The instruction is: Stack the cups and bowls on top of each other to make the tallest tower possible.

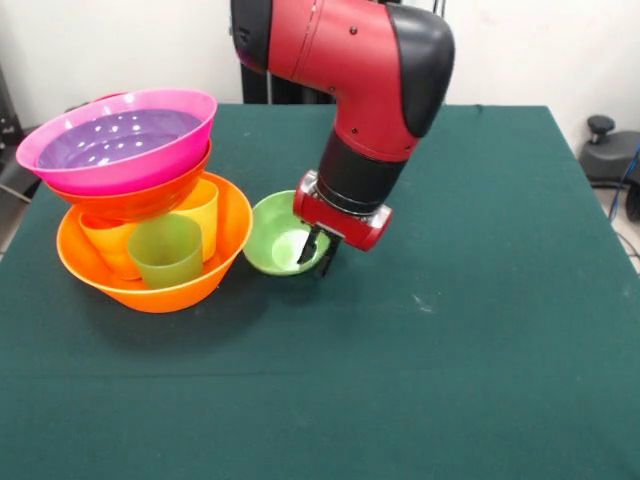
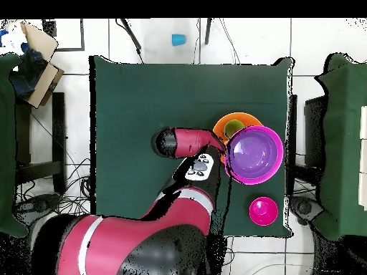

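Overhead view: light green bowl (image 1: 283,233) hidden under arm (image 2: 188,140).

A large glossy orange plastic bowl (image 1: 150,270) sits on the green tabletop (image 1: 450,320) as the base of the tower, at nine o'clock from the table's middle in the front view. Inside it stand three smooth tapered tumblers: an orange cup (image 1: 108,245), a translucent green cup (image 1: 166,250) and a yellow cup (image 1: 198,210). Resting tilted on the cups are a wide red-orange bowl (image 1: 140,198), a large pink bowl (image 1: 120,150) and a shallow purple bowl (image 1: 118,137), nested. Just beside the base at three o'clock sits a small light green bowl (image 1: 275,235), upright. In the overhead view a small crimson bowl (image 2: 263,210) lies apart, at five o'clock from the tower, and a small blue cup (image 2: 178,39) lies off the table at twelve o'clock.
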`<state>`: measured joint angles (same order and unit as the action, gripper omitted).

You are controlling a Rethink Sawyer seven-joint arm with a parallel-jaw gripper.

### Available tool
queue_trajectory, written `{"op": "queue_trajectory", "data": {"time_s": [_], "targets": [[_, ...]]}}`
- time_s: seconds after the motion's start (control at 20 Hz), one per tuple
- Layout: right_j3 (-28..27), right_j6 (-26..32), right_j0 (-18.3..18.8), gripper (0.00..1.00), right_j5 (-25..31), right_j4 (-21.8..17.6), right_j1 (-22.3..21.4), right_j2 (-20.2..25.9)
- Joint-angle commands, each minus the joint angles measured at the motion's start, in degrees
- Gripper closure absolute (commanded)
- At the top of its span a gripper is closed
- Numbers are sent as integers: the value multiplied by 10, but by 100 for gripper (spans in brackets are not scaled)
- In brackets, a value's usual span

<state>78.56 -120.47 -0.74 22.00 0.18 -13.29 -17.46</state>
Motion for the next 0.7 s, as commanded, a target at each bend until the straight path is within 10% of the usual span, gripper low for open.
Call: {"op": "queue_trajectory", "data": {"time_s": [0.05, 0.7], "targets": [[44, -69, 8, 100, 39, 22, -17, 61], [-54, -16, 8, 100, 479, 42, -210, 37]]}}
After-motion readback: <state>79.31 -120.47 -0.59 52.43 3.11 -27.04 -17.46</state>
